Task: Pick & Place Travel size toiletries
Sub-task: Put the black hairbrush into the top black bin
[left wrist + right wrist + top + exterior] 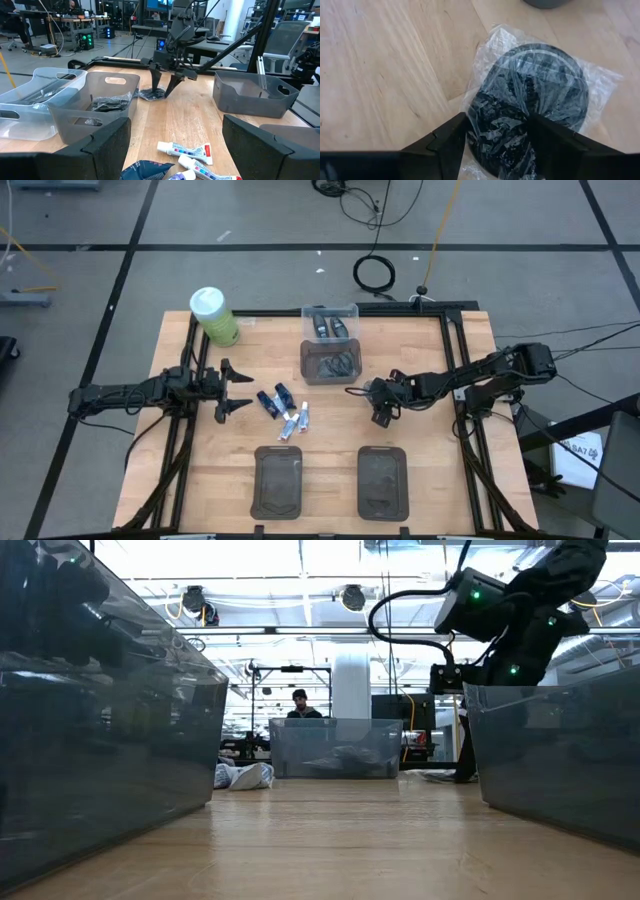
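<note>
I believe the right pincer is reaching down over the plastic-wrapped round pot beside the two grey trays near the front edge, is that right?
Not quite. The right pincer does reach down over the plastic-wrapped round pot, but it lies near the grey bin at mid-table, not beside the two grey trays at the front edge. The high view shows this.

Left arm: extended from the table's 9 o'clock edge toward centre, wrist level. Left gripper (232,389): fingers spread wide, nothing between them, pointing toward 3 o'clock.

Right arm: reaching in from 3 o'clock, elbow bent, wrist pitched down. Right gripper (383,417): fingers (451,142) parted, tips lowered close to the tabletop.
</note>
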`<action>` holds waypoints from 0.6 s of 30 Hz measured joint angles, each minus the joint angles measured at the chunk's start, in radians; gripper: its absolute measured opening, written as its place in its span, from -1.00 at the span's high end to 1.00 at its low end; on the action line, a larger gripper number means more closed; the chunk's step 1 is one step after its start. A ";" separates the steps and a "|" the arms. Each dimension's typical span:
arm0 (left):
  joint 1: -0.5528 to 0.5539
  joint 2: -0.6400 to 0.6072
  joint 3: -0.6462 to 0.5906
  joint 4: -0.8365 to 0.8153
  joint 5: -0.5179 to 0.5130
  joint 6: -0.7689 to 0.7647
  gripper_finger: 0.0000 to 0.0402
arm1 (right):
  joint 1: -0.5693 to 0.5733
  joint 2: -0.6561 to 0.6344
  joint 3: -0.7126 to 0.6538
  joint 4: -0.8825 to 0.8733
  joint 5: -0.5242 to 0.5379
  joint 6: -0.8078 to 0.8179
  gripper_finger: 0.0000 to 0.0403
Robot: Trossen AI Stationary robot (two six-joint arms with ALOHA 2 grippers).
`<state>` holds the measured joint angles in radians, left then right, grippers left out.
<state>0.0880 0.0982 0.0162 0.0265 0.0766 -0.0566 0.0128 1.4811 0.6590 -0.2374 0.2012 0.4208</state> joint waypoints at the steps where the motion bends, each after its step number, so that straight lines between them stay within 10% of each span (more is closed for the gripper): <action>1: 0.000 0.000 0.000 0.000 0.000 0.000 -0.52 | 0.000 0.000 0.000 0.000 -0.001 0.001 0.03; 18: 0.000 0.000 0.000 0.000 0.000 0.000 -0.52 | 0.000 0.003 -0.003 0.054 -0.021 0.015 0.48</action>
<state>0.0881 0.0980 0.0160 0.0269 0.0769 -0.0566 0.0128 1.4837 0.6563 -0.1829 0.1807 0.4355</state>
